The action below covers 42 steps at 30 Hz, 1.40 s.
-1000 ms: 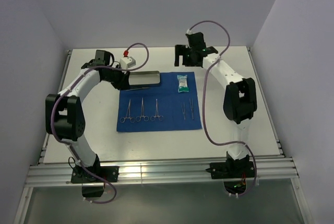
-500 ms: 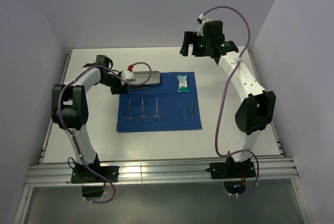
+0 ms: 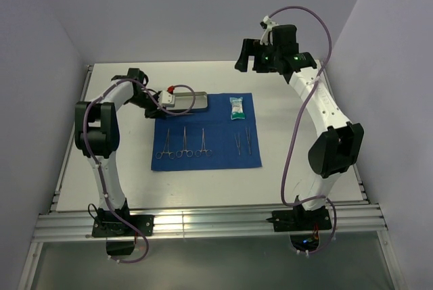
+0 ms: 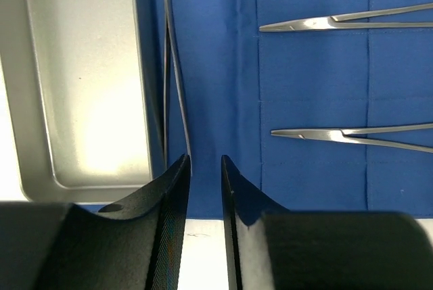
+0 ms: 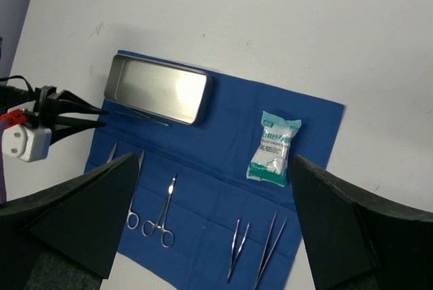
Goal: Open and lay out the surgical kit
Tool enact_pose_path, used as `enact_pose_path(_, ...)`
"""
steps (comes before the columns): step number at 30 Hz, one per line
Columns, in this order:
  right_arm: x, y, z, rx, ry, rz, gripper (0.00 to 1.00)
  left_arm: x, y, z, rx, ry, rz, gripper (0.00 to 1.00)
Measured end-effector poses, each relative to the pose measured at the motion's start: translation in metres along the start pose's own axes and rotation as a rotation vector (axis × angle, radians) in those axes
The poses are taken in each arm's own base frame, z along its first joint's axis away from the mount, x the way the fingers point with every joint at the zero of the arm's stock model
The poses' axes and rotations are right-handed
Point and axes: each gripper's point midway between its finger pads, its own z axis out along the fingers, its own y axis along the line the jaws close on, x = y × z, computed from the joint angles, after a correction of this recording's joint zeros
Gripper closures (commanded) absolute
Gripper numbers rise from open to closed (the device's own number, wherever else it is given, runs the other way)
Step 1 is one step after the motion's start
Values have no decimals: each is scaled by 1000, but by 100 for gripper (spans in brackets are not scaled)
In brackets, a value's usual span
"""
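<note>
1. The left gripper [image 4: 205,168], jaws narrowly parted and empty, sits at the near end of the tweezers [image 4: 168,67].
2. The tweezers lie on the blue cloth [image 4: 304,74] alongside the steel tray [image 4: 40,101], running straight away from that gripper.
3. The right gripper [image 5: 215,161], spread wide, is farther off.

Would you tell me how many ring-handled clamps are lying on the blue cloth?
3. They lie side by side on the blue cloth's left half, nearer than the steel tray: left clamp, middle clamp, right clamp. None appears hidden.
</note>
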Motion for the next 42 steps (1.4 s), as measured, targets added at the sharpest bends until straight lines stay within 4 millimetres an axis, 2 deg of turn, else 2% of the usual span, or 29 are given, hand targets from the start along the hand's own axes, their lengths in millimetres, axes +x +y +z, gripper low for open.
enact_pose_path(12, -2, 0, -6, -20, 0, 19, 0, 1, 12, 2, -42, 18, 0, 66)
enact_pose_path(19, -2, 1, -6, -23, 1, 23, 0, -3, 10, 8, -33, 23, 3, 70)
enact_pose_path(29, -1, 0, -6, -25, 6, 34, 0, -8, 9, 16, -31, 27, 1, 66)
enact_pose_path(42, 0, -1, -7, -32, 10, 45, 0, -3, 3, 35, -6, 73, -25, 65)
